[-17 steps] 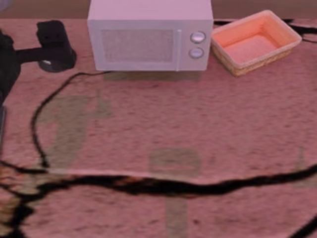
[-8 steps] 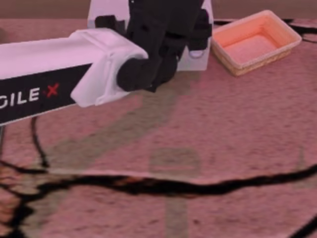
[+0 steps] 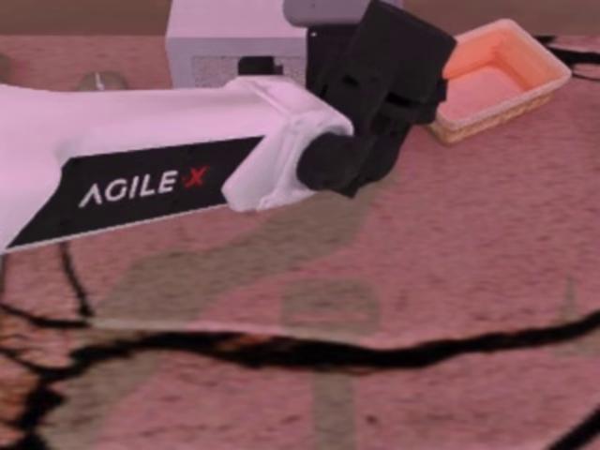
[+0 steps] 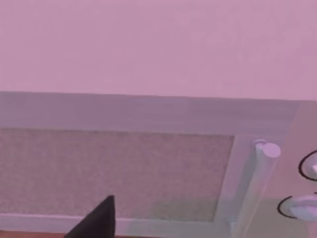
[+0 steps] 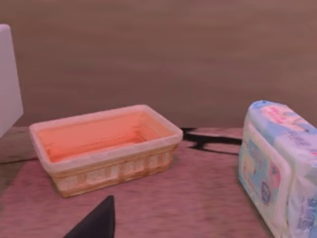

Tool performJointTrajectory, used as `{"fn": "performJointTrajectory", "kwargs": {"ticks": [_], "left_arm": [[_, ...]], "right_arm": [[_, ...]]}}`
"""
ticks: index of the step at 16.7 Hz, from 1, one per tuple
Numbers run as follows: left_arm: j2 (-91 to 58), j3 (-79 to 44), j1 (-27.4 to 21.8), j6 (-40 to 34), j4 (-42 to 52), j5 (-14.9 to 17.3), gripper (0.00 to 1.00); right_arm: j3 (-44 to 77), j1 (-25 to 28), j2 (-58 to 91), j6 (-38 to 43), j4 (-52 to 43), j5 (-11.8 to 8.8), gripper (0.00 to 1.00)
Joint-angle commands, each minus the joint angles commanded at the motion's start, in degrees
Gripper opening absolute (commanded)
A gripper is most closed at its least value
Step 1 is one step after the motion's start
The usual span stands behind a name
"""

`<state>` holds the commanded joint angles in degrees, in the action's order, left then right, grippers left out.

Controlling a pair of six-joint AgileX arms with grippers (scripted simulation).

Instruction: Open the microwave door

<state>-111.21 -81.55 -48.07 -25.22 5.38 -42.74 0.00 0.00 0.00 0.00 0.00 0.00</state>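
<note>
The white microwave [image 3: 225,37] stands at the back of the table, largely covered by my left arm. My left gripper [image 3: 375,66] is just in front of its face, at the knob end. In the left wrist view the microwave door [image 4: 114,168] with its speckled mesh window lies flat and shut. Its upright bar handle [image 4: 257,183] and a silver knob [image 4: 304,206] sit beside the window. One black fingertip [image 4: 101,220] shows at the bottom edge; the gripper is open and holds nothing. My right arm is out of the top view.
A tan wicker basket [image 3: 511,80] stands right of the microwave, also seen as the basket [image 5: 104,148] in the right wrist view. A blue and white soft pack [image 5: 277,163] stands near it. Dark crack-like lines [image 3: 309,352] mark the tabletop.
My left arm swept in from the far left, across the table to the microwave's front. Over the last half second it shifted further right, covering the knobs.
</note>
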Motion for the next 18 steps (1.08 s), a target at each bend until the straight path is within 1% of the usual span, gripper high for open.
{"fn": "performJointTrajectory", "kwargs": {"ticks": [3,8,10,14,18], "left_arm": [[-0.85,-0.7,0.72,0.56,-0.58,0.6,1.0],[-10.62,-8.42,5.25,3.91,-4.41,4.53,1.0],[-12.6,-10.24,6.51,4.78,-5.38,5.63,1.0],[-12.72,-10.35,6.6,4.84,-5.44,5.71,1.0],[-12.72,-10.35,6.6,4.84,-5.44,5.71,0.7]], "right_arm": [[0.0,0.0,0.0,0.0,0.0,0.0,1.0],[0.0,0.0,0.0,0.0,0.0,0.0,1.0],[0.0,0.0,0.0,0.0,0.0,0.0,1.0],[0.0,0.0,0.0,0.0,0.0,0.0,1.0],[0.0,0.0,0.0,0.0,0.0,0.0,1.0]]}}
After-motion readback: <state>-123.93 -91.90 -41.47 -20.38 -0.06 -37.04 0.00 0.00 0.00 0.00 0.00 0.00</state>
